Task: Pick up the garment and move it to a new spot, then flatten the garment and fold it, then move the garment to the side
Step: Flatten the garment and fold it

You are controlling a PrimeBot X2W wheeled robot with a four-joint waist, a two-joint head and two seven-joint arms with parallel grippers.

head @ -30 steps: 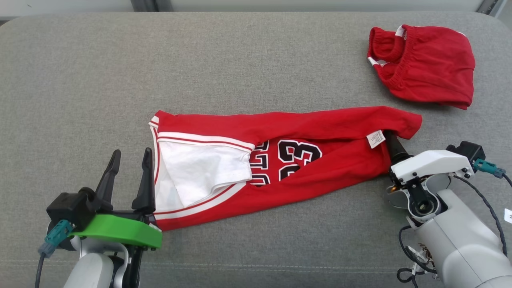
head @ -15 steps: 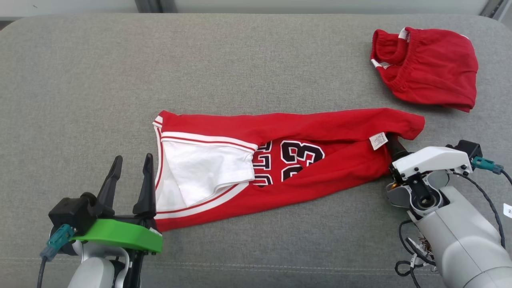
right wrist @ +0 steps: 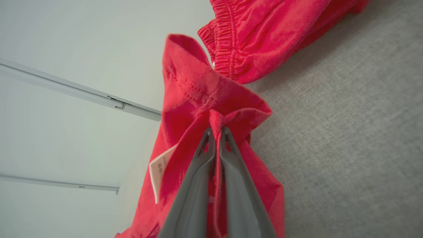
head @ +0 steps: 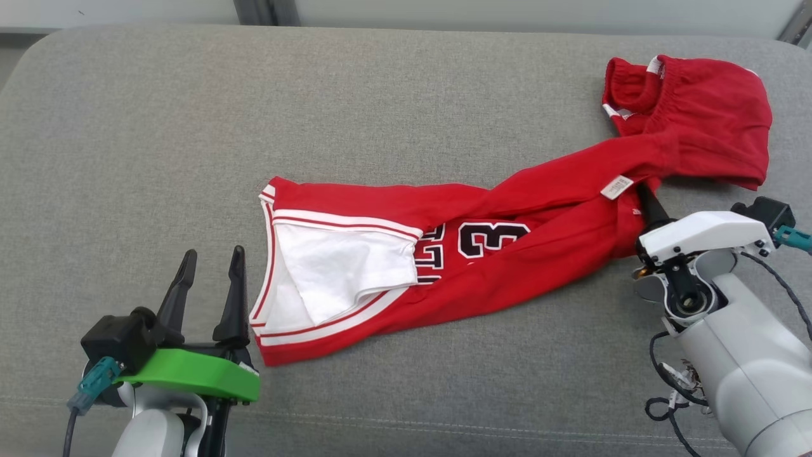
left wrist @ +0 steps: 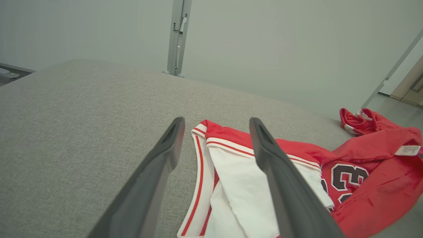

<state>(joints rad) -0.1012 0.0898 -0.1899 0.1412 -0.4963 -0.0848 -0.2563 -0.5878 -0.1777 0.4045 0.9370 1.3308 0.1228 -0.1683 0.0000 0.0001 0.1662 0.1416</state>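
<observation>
The garment (head: 507, 254) is a red jersey with white trim and black numbers, lying folded lengthwise into a long strip across the grey cushion. My right gripper (head: 642, 192) is shut on its right end, and the pinched cloth is raised off the surface near a white tag. In the right wrist view the gripper (right wrist: 217, 130) has a fold of the red garment (right wrist: 191, 92) between its closed fingers. My left gripper (head: 213, 254) stands open just left of the jersey's white-trimmed end, holding nothing. In the left wrist view the gripper (left wrist: 217, 122) is wide open, with the garment (left wrist: 363, 198) ahead and to the right.
A pair of red shorts (head: 698, 120) lies bunched at the far right, and the raised end of the jersey overlaps its lower edge. The same shorts (right wrist: 264, 33) lie just beyond my right fingers. The grey cushion (head: 380, 114) is bare at the left and back.
My right gripper has closed on the garment's right end and lifted it up toward the shorts. The head camera has shifted a little. The left gripper has stayed open.
</observation>
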